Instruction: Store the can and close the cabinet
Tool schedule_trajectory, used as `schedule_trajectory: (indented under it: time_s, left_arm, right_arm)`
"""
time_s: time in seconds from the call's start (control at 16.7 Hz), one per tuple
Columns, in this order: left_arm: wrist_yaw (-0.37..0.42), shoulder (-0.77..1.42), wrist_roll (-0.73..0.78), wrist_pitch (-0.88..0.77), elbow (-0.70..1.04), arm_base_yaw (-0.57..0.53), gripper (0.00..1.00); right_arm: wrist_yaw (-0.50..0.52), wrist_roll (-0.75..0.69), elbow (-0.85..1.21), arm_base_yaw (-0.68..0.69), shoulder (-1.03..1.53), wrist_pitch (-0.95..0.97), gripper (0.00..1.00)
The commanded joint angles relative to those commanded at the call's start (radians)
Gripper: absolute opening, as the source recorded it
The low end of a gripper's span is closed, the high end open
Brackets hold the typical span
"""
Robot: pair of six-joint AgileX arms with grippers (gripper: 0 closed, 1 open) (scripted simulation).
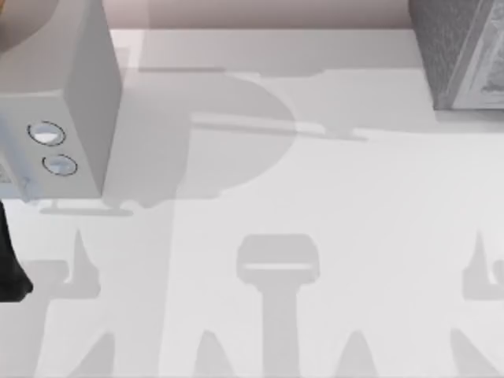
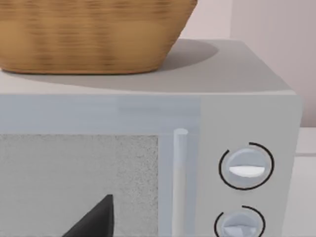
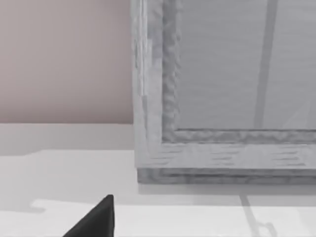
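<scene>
At the top view's upper left stands a pale grey microwave-like box (image 1: pixel 75 94) with two round dials (image 1: pixel 47 134); the left wrist view shows its speckled door, a vertical bar handle (image 2: pixel 180 182) and a woven tan basket (image 2: pixel 94 34) on its roof. At the upper right corner sits a grey textured cabinet (image 1: pixel 461 55), whose framed front panel the right wrist view faces closely across the white desk (image 1: pixel 315 189). I cannot tell where the can is. Judging by the task, it should be light, rigid and smooth-sided, best gripped across its middle. A dark tip (image 2: pixel 96 219) shows in each wrist view, but whether either claw is wide or narrow I cannot tell.
</scene>
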Motion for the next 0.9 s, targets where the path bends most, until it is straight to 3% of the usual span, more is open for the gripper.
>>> schedule_trajectory:
  time_s: [0.18, 0.36, 0.9]
  left_arm:
    - [0.0, 0.0, 0.0, 0.0, 0.0, 0.0, 1.0]
    - [0.0, 0.0, 0.0, 0.0, 0.0, 0.0, 1.0]
    - [0.0, 0.0, 0.0, 0.0, 0.0, 0.0, 1.0]
  right_arm:
    - [-0.012, 0.0, 0.005, -0.007, 0.016, 0.011, 1.0]
    - [-0.091, 0.004, 0.035, -0.082, 0.113, 0.101, 1.0]
    - [-0.563, 0.011, 0.203, -0.568, 0.833, 0.662, 1.0]
